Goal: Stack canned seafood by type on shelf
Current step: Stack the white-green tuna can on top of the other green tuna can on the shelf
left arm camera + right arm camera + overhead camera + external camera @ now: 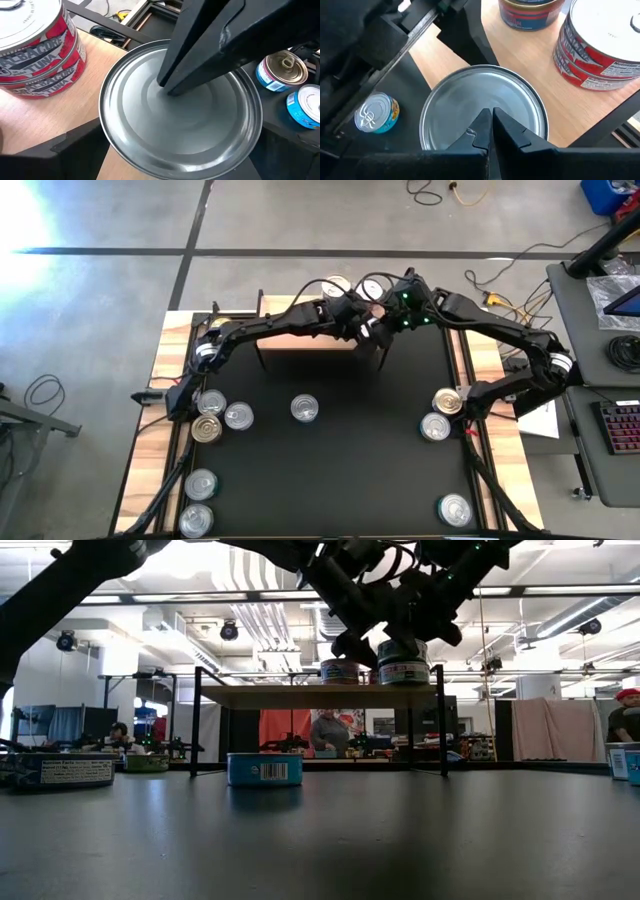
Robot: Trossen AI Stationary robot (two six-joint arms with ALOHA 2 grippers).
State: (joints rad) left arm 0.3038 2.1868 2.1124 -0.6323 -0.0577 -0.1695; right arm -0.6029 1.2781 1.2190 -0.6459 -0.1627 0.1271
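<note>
A silver-lidded tin (180,105) sits at the right near corner of the light-wood shelf (300,335). My left gripper (180,145) reaches in from the left, its fingertips on the lid of this tin. My right gripper (490,120) comes from the right, shut, with its tips on the tin's lid. In the low view two tins (403,660) stand one on the other under the grippers. A stack of red-labelled tins (600,50) and a blue-labelled tin (530,12) stand farther back on the shelf. My left gripper presses its fingertips down on the middle of the silver tin's lid, coming from above and the table's left. The tin stays flat and upright; the tin itself hides its underside. My right gripper presses its shut fingertips (485,125) down on the middle of the lid (167,92), slanting from above and the right.
Loose tins lie on the black mat (350,470): several at the left (212,402), one in the middle (305,408), two at the right (448,401) and one at the near right (455,510). The shelf's black legs (440,720) stand beside the grippers. People show in the room behind.
</note>
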